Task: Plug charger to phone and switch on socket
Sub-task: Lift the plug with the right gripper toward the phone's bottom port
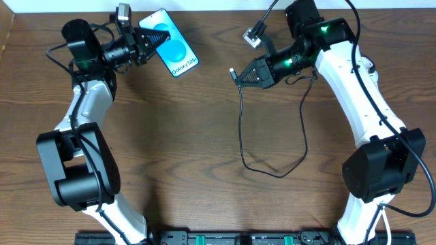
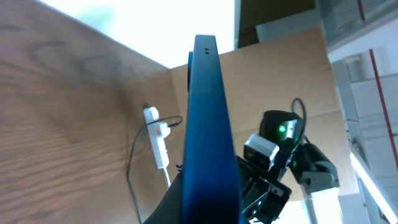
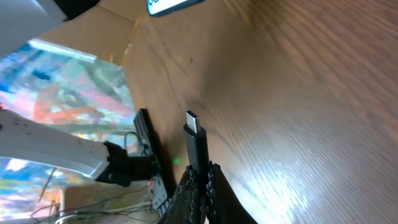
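Note:
My left gripper (image 1: 146, 42) is shut on the phone (image 1: 174, 47) and holds it at the back left, blue screen up. In the left wrist view the phone (image 2: 208, 124) shows edge-on between the jaws (image 2: 208, 208). My right gripper (image 1: 244, 76) is shut on the charger's black connector (image 1: 234, 71), tip pointing left toward the phone, about a hand's width away. In the right wrist view the connector (image 3: 198, 146) sticks up from the jaws (image 3: 200, 186), with the phone (image 3: 168, 5) far off. The socket (image 2: 160, 142), a white strip with a red mark, lies on the wood at the far right, by the right arm.
The black charger cable (image 1: 242, 136) hangs from the right gripper, loops over the table middle and runs back up toward the right arm (image 1: 354, 88). A thin black cable (image 2: 134, 165) runs from the white plug head (image 2: 150, 114) at the socket. The table's back edge lies close behind both grippers.

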`<state>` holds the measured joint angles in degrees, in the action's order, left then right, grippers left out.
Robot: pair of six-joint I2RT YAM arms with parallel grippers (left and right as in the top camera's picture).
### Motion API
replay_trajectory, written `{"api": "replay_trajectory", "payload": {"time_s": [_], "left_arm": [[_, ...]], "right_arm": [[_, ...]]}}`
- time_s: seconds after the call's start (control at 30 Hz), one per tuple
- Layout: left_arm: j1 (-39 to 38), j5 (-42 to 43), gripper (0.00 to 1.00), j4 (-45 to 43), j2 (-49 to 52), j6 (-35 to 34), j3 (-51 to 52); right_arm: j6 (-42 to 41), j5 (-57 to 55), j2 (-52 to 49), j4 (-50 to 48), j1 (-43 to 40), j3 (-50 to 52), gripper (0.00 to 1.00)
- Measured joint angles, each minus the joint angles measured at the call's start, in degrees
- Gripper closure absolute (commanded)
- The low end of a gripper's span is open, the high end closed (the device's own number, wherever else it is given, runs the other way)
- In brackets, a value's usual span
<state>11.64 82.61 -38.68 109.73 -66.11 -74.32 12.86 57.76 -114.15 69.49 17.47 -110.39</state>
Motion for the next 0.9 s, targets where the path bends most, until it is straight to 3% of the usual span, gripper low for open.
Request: {"api": "replay_trajectory", "payload": {"time_s": [0.27, 0.57, 0.9], "left_arm": [[-2.10, -0.31, 0.93, -3.63, 0.00, -8.33, 0.00], [-3.13, -2.03, 0.93, -3.85, 0.00, -10.40, 0.00], [-6.47, -2.16, 0.93, -9.35, 0.00, -10.62, 0.00]], "right_arm": [[-0.63, 5.33, -0.02, -6.75, 1.27, 3.65, 0.99], [-10.43, 9.90, -0.11, -22.99, 3.19, 8.87, 0.99], [-15.06, 10.91, -0.11, -24.59, 4.11, 9.03, 0.99]]}}
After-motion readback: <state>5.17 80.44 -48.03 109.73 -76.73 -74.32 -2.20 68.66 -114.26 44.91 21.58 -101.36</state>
